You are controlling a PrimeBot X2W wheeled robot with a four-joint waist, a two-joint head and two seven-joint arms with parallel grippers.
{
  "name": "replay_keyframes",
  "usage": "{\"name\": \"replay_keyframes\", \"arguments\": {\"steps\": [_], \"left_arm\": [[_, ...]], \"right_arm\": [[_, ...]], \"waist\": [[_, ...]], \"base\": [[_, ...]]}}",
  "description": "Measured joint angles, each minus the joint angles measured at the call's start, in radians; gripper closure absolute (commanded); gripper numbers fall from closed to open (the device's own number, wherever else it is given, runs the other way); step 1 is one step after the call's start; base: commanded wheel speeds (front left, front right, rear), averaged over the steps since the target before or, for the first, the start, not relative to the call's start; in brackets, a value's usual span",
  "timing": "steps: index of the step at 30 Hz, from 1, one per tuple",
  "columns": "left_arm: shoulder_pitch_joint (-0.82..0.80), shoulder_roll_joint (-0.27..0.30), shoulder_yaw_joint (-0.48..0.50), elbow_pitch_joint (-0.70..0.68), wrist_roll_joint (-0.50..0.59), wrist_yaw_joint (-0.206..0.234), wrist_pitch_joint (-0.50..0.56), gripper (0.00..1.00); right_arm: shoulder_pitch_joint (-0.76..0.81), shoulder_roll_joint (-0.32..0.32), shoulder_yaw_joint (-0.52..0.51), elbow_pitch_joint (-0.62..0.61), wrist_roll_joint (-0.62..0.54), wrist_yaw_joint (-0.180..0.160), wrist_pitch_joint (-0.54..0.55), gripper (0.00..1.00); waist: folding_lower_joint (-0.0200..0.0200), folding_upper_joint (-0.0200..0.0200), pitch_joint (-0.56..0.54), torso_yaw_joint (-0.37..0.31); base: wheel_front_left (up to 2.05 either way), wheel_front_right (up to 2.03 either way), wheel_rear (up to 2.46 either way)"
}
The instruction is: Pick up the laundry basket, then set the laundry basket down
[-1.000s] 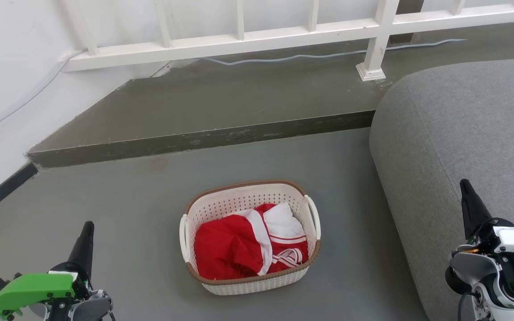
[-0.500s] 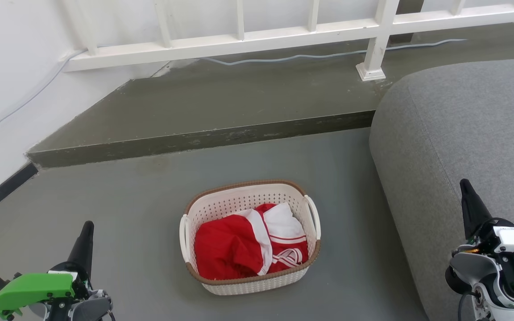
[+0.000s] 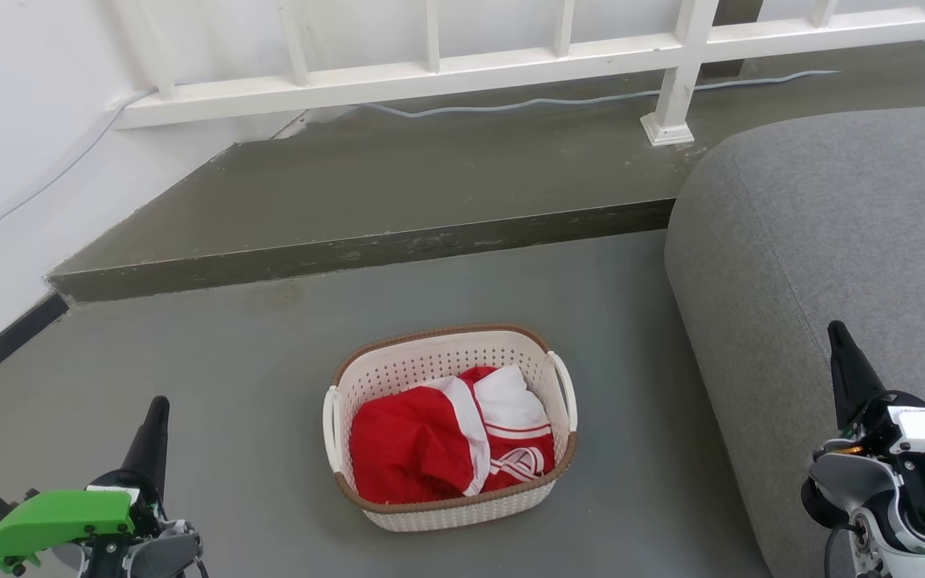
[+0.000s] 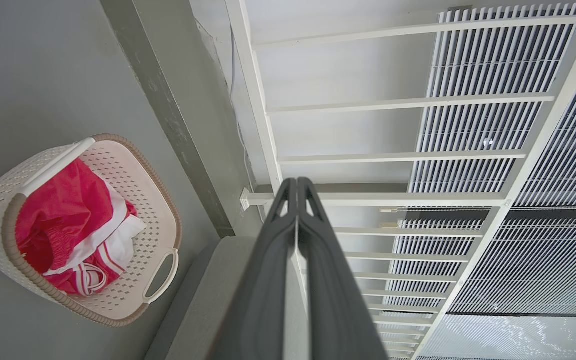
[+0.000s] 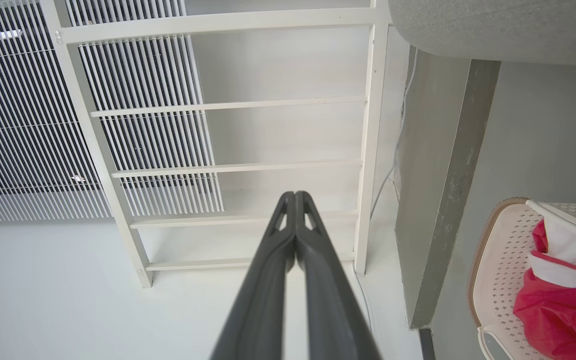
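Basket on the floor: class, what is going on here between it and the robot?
Nothing is handling the basket yet. It sits on the floor beside a grey sofa, with red and white clothes inside. The left gripper and right gripper hang shut and apart from it, one on each side, so the pick-up has not begun.

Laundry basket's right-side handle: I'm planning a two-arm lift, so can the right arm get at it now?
Probably yes. The right tool, shut, hangs by the grey sofa; bare floor lies between it and the laundry basket's right handle. It would need to open first.
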Motion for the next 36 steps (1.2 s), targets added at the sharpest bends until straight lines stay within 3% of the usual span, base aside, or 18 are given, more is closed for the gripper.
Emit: {"name": "replay_keyframes", "arguments": {"steps": [36], "left_arm": [[-0.006,-0.001,0.003,0.0,0.0,0.0,0.004,1.0]], "right_arm": [[0.0,0.002,-0.002,0.0,0.0,0.0,0.003,1.0]], "waist": [[0.0,0.0,0.0,0.0]], "base": [[0.0,0.0,0.0]]}}
